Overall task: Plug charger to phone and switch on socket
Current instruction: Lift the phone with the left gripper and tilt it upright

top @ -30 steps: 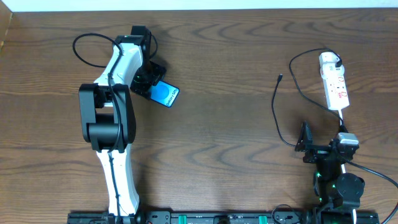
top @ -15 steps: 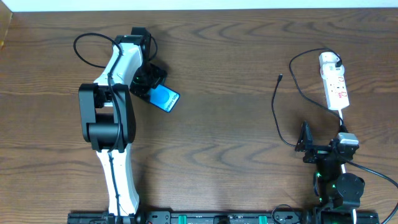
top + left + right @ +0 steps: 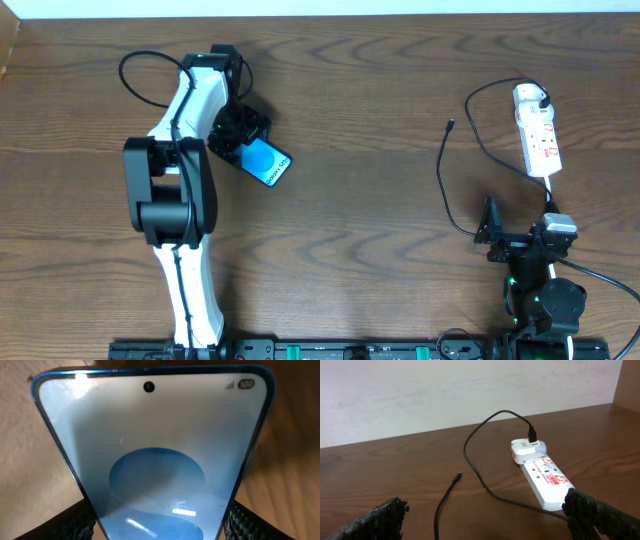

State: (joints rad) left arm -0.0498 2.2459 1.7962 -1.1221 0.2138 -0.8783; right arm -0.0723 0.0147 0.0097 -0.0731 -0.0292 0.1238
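My left gripper [image 3: 238,133] is shut on the phone [image 3: 264,162], holding its near end at the upper left of the table. The turquoise screen fills the left wrist view [image 3: 155,455], clamped between both fingers. The charger cable [image 3: 442,185] lies loose at the right, its connector tip [image 3: 451,126] free on the wood, its plug [image 3: 532,97] seated in the far end of the white socket strip [image 3: 541,142]. My right gripper [image 3: 492,232] is open and empty, near the cable's lower loop. In the right wrist view the connector tip [image 3: 458,476] and the strip [image 3: 542,475] lie ahead of the fingers.
A thin black arm cable [image 3: 145,70] loops at the upper left. The table's far edge [image 3: 320,15] meets a white wall. The socket's white cord [image 3: 549,192] runs toward the right arm's base.
My left gripper has carried the phone a little down and to the right, turning it slightly. The right arm, the charger and the socket have not moved.
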